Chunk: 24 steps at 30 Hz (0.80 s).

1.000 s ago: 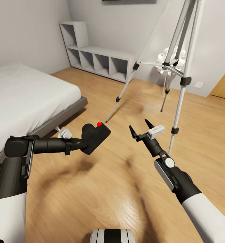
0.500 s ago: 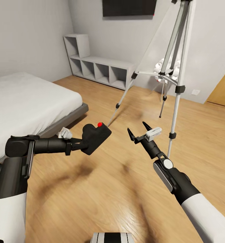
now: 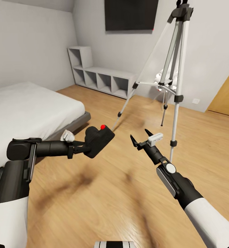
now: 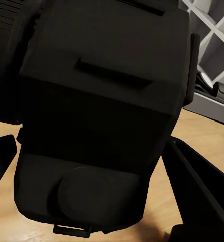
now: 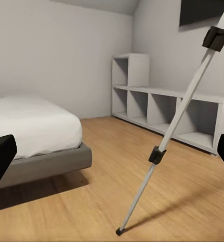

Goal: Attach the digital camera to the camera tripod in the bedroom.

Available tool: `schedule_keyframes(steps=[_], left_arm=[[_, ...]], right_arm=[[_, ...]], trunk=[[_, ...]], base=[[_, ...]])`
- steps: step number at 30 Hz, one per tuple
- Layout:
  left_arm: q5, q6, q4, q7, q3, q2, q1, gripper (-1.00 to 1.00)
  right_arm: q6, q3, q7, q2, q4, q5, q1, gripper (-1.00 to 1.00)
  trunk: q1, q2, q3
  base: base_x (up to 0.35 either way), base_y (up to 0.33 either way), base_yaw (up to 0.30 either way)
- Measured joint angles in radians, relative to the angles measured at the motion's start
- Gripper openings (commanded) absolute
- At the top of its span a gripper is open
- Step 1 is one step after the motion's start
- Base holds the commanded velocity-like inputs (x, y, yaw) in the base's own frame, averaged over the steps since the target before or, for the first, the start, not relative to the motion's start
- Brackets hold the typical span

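Observation:
My left gripper [image 3: 89,142] is shut on the digital camera [image 3: 98,139], a matte-black body with a red button on top, held above the wood floor near the bed's corner. In the left wrist view the camera [image 4: 102,101] sits close between the black fingers [image 4: 198,186]. The camera tripod [image 3: 176,90] stands ahead and to the right, silver legs spread, with its black head [image 3: 182,12] high up. My right gripper [image 3: 139,134] is open and empty, just left of the tripod's nearest leg. The right wrist view looks past a tripod leg [image 5: 162,146].
A grey bed [image 3: 28,106] fills the left side. A low grey cubby shelf [image 3: 104,77] lines the far wall under a wall TV [image 3: 130,13]. A small white object [image 3: 160,76] stands behind the tripod. A wooden door [image 3: 228,96] is at the right.
The whole head view has tilted upward, bringing the TV and the tripod's head into sight. Both arms keep their poses; the left gripper still holds the camera.

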Motion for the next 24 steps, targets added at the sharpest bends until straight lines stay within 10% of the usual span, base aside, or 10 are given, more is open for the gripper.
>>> schedule_keyframes(steps=[24], left_arm=[[0.000,0.000,0.001,0.000,0.001,0.003,0.000,-1.00]], right_arm=[[0.117,0.006,0.005,0.002,0.106,-0.004,0.000,1.00]], trunk=[[-0.011,0.006,0.093]], base=[[0.000,0.000,0.000]])
